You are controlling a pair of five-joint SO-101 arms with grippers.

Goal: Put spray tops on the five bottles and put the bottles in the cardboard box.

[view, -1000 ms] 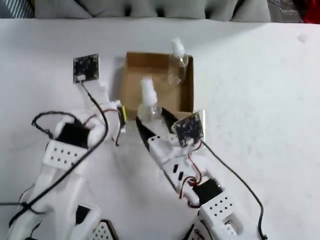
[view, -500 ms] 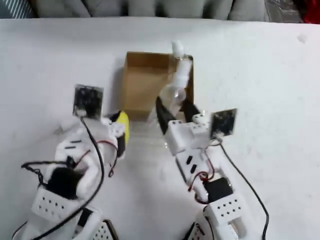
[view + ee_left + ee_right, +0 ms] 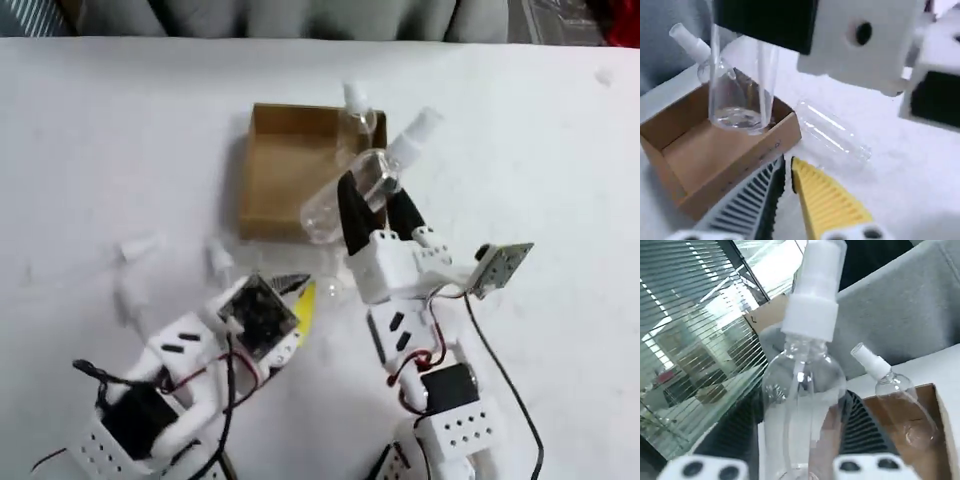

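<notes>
Clear plastic spray bottle (image 3: 328,205), white top on, is clamped in the right gripper (image 3: 370,187) and tilted over the right edge of the cardboard box (image 3: 280,170). A second topped bottle (image 3: 355,115) stands in the box's far right corner. The left gripper (image 3: 300,290) sits by the box's near edge, jaws pretty much closed on nothing. A capless bottle (image 3: 832,135) lies on the table just beside the box, and loose spray tops (image 3: 135,248) lie further left.

A white table (image 3: 560,150) lay under me, spread across the frame. Along the top edge of the high view sat a grey cushioned seat (image 3: 300,15), with striped cloth (image 3: 25,15) in the upper left corner and something red (image 3: 622,22) in the upper right. Slatted window blinds (image 3: 690,340) hung at the left of my right wrist view.
</notes>
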